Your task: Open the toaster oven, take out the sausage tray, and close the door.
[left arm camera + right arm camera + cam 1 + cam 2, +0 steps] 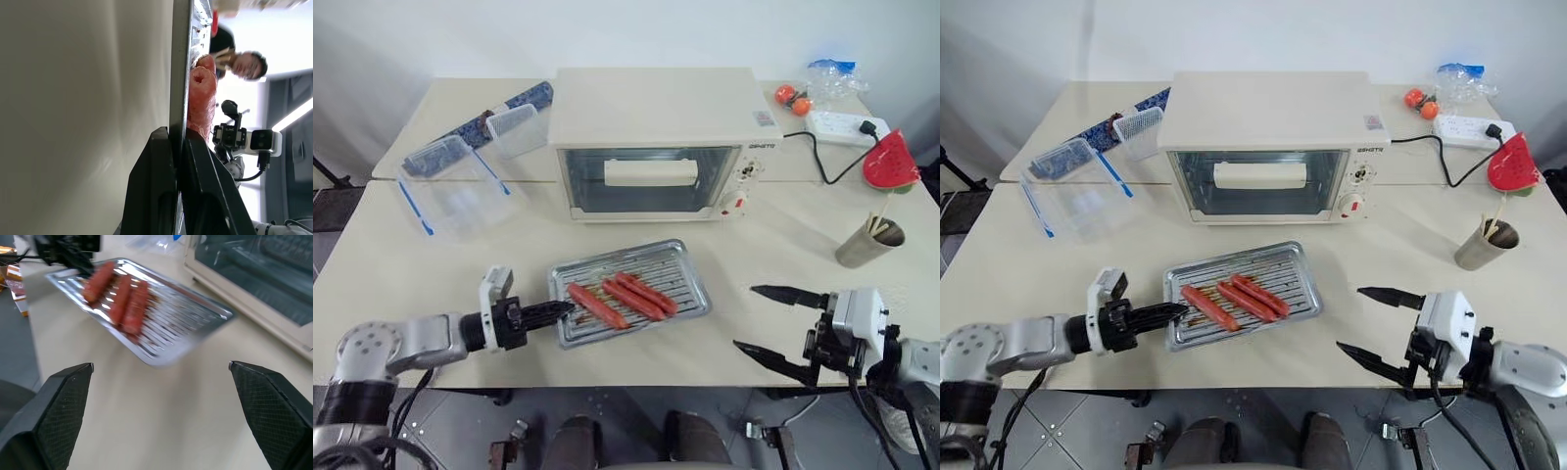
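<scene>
left gripper [558, 310]: fingers clamped together on the near-left rim of the sausage tray [680, 269]; wrist view shows the thin metal edge pinched between both black fingers, one above and one below the rim.
right gripper [767, 323]: fingers spread wide, nothing between them, hanging over the front-right table edge, well apart from the tray.
sausage tray: out of the oven, on the table [372, 264] in front of the toaster oven, stretching away from the left fingertips toward the right gripper; its near-right corner is the end nearest the right fingers, still clear of them. Cannot tell if the gripped edge is lifted off the surface.
sausages [623, 298]: three, red-orange, lying side by side at a slant; the nearest one's end sits just past the left fingertips.
toaster oven [656, 122]: cream, beyond the tray, far from both grippers.
door [651, 179]: shut, glass pane upright, bar handle across its upper part.
clear plastic boxes [460, 186]: blue clips, beyond the left gripper, beside the oven's left side.
metal cup [867, 245]: holds sticks, beyond the right fingers.
watermelon slice toy [891, 164]: past the cup.
power strip [847, 125]: back right, the oven's black cord runs toward it.
person [244, 63]: seen in the left wrist view, past the tray's far end.
</scene>
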You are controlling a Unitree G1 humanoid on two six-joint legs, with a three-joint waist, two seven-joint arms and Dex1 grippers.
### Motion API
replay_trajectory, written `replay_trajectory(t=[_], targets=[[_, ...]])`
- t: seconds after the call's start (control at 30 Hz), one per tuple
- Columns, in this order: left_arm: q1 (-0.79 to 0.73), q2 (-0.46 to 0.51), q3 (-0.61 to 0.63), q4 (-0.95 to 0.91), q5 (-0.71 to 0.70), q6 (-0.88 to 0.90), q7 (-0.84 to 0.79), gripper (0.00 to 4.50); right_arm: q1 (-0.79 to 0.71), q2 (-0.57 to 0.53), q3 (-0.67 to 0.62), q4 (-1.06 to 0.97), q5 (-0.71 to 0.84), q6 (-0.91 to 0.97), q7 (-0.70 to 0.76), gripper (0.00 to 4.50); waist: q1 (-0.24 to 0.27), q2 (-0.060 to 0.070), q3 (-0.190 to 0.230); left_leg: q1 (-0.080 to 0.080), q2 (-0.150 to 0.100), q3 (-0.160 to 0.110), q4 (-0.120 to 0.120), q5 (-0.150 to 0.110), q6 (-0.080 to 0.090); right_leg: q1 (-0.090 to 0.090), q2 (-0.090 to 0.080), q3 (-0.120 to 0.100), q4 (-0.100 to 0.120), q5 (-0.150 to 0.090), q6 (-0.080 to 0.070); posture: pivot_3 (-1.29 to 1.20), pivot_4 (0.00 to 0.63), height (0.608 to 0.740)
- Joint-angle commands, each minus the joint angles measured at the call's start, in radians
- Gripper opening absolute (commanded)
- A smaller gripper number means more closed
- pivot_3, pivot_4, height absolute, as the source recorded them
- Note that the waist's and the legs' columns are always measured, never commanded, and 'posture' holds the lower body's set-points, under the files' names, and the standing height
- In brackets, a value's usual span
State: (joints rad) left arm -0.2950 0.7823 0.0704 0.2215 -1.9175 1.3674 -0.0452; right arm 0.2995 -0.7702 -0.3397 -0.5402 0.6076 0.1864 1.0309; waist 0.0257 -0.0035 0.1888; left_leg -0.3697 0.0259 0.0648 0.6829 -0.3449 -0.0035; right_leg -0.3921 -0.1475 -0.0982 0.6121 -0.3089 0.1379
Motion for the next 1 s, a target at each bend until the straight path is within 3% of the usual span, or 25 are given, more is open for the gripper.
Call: replay_trajectory(t=[0.03, 0.23, 0.5, 0.9, 0.97, 1.0], targets=[[-0.053, -0.011, -0.041, 0.026, 0.010, 0.039, -0.026, 0.00, 0.042, 0.012, -0.041, -0.079, 0.026, 0.006, -0.018, 4.46, -0.001, 0.000, 0.000, 0.000, 0.000, 0.000, 0.000, 0.000, 0.000, 0.000, 0.000, 0.000, 0.000, 0.000, 0.000, 0.00, 0.150, 0.740], [-0.205, -0.100, -0.114, 0.081, 0.186, 0.058, 0.016, 0.00, 0.150, 0.046, -0.080, -0.137, 0.011, 0.000, -0.056, 4.46, 0.020, 0.001, 0.000, 0.000, -0.003, 0.000, 0.000, 0.002, 0.000, 0.002, 0.000, 0.001, 0.000, 0.001, 0.001, 0.00, 0.150, 0.740], [-0.254, -0.166, -0.075, 0.043, 0.360, 0.071, 0.019, 0.00, 0.202, 0.079, -0.082, -0.180, -0.006, -0.010, -0.093, 4.46, 0.035, 0.002, -0.001, 0.002, -0.006, 0.000, 0.000, 0.004, 0.002, 0.002, -0.004, 0.003, -0.002, 0.002, 0.003, 0.00, 0.150, 0.740], [-0.250, -0.241, 0.014, -0.010, 0.414, 0.117, 0.076, 0.00, 0.156, 0.082, -0.057, -0.165, -0.015, -0.007, -0.112, 4.46, 0.035, 0.001, -0.002, 0.001, -0.006, 0.000, 0.000, 0.005, 0.002, 0.002, -0.004, 0.003, -0.001, 0.002, 0.004, 0.00, 0.150, 0.740], [-0.241, -0.243, 0.037, -0.014, 0.418, 0.113, 0.091, 0.61, 0.140, 0.078, -0.054, -0.154, -0.014, -0.003, -0.107, 4.50, 0.034, 0.001, -0.002, 0.001, -0.006, 0.000, 0.000, 0.005, 0.002, 0.002, -0.004, 0.003, -0.001, 0.002, 0.004, 0.00, 0.150, 0.740], [-0.237, -0.248, 0.051, -0.014, 0.418, 0.108, 0.102, 0.70, 0.134, 0.076, -0.052, -0.149, -0.014, -0.002, -0.105, 4.50, 0.030, 0.001, -0.002, 0.001, -0.006, 0.000, 0.000, 0.005, 0.002, 0.002, -0.004, 0.003, -0.001, 0.002, 0.004, 0.00, 0.150, 0.740]])
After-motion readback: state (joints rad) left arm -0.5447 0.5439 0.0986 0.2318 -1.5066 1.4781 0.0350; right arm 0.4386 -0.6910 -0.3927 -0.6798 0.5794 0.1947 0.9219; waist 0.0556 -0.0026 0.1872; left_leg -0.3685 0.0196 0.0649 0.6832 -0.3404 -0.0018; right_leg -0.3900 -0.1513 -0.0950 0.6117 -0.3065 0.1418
